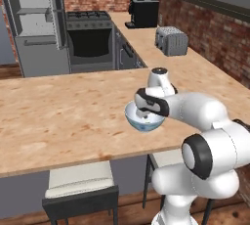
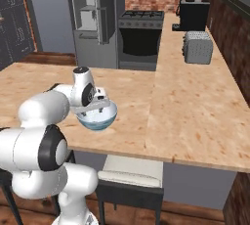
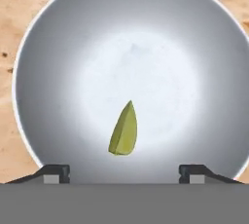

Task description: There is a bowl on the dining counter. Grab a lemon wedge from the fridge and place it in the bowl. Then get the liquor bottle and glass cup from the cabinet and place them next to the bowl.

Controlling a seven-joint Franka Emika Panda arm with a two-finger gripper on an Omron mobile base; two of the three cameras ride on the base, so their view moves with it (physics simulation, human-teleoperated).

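Note:
A blue-and-white bowl (image 1: 146,123) (image 2: 105,120) rests near the front edge of the light wood dining counter (image 1: 58,116) (image 2: 195,116). The hand view looks straight down into the bowl (image 3: 58,72), where a yellow-green lemon wedge (image 3: 124,130) lies on the bottom, free of the fingers. My gripper (image 1: 143,115) (image 2: 95,109) (image 3: 124,172) hovers just above the bowl's rim, open, its fingertips (image 3: 56,172) wide apart with nothing between them. Beyond the counter stands the fridge (image 1: 36,23) (image 2: 93,18), its light grey shelves showing.
A grey toaster (image 1: 172,40) (image 2: 198,47) and a black coffee machine (image 1: 144,12) sit on the side counter along the brick wall. A black oven (image 1: 90,38) stands next to the fridge. Cushioned stools (image 1: 80,180) (image 2: 129,172) are tucked under the counter's front edge.

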